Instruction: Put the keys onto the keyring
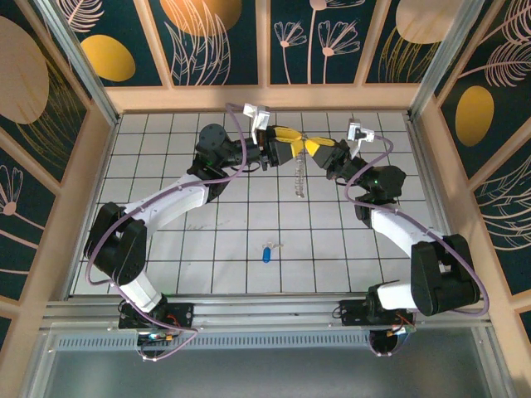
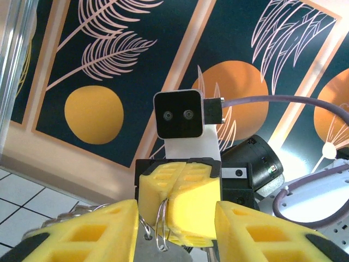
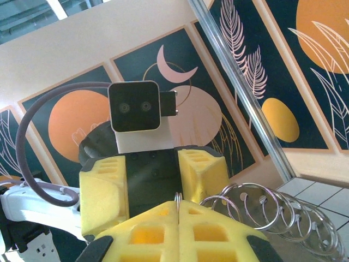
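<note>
We judge the keyring (image 1: pixel 296 178) is being readied. The right end effector (image 3: pixel 178 218) is clamped on it; the left end effector (image 2: pixel 175 221), partly open, brackets it, grip unconfirmed. The key (image 1: pixel 265 254) lies on the desk (image 1: pixel 166 249), well nearer the bases than the keyring. Next we must fetch it.

left tool (image 2: pixel 175 240) in foreground, yellow fingers (image 2: pixel 82 232) parted; facing it, right tool (image 2: pixel 170 203) closed on keyring (image 2: pixel 160 228) wire loops; wrist camera (image 2: pixel 179 114) above; patterned wall panels (image 2: pixel 92 65) behind
</note>
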